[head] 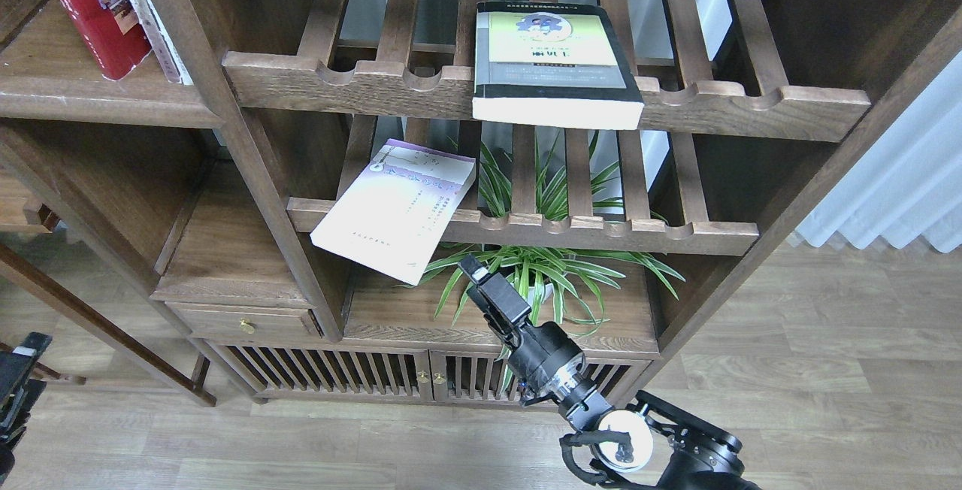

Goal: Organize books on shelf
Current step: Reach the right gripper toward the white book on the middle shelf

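Observation:
The red book (83, 9) stands leaning on the flat dark-brown shelf (98, 103) at the upper left. The pale lavender-white book (394, 208) lies tilted on the lower slatted rack, its near corner overhanging the rail. The thick yellow-green book (552, 62) lies flat on the upper slatted rack, overhanging its front. My right gripper (481, 283) points up just below and right of the lavender book, apart from it; its fingers cannot be told apart. A dark part of my left gripper (19, 370) shows at the left edge, low down.
A thin book with a whitish spine (150, 24) leans beside the red one. A potted spider plant (541, 272) stands behind my right gripper on the bottom board. A drawer (240, 321) and slatted cabinet doors (338, 370) are below. A curtain (902, 174) hangs at right.

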Controlling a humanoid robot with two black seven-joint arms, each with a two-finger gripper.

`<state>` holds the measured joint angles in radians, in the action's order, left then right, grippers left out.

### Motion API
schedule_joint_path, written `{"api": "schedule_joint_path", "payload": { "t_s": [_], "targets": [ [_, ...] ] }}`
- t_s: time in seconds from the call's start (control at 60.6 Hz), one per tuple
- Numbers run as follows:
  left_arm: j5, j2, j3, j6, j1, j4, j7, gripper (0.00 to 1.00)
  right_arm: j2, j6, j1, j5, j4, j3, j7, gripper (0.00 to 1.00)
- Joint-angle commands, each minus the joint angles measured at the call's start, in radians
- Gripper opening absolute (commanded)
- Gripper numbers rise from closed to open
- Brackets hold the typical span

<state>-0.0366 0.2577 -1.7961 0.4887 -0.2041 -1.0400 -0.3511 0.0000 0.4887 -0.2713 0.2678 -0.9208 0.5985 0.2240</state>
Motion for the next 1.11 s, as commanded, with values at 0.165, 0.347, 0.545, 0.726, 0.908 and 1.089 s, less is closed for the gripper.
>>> {"api": "schedule_joint_path", "payload": {
  "t_s": [0.165,0.347,0.545,0.726,0.908,1.089],
  "targets": [
    [-0.002,0.000,0.000,0.000,0.002,0.000,0.001,1.00,0.000,0.000,-0.037,-0.005,-0.007,-0.013,-0.003,0.99],
    [-0.003,0.000,-0.002,0.000,0.000,0.003,0.001,1.00,0.000,0.000,-0.052,-0.002,-0.013,-0.042,-0.003,0.99],
    [-0.012,0.000,0.000,0.000,0.003,0.014,0.000,1.00,0.000,0.000,-0.054,-0.002,-0.026,-0.043,-0.002,0.99],
    [-0.031,0.000,0.001,0.000,0.003,0.017,0.000,1.00,0.000,0.000,-0.045,-0.005,-0.026,-0.029,-0.002,0.99],
    [-0.035,0.000,0.040,0.000,0.015,0.015,-0.002,1.00,0.000,0.000,0.015,-0.012,-0.070,0.006,-0.002,0.99],
    [-0.035,0.002,0.046,0.000,0.032,0.011,-0.002,1.00,0.000,0.000,0.064,-0.016,-0.138,0.014,0.000,0.99]
  ]
}}
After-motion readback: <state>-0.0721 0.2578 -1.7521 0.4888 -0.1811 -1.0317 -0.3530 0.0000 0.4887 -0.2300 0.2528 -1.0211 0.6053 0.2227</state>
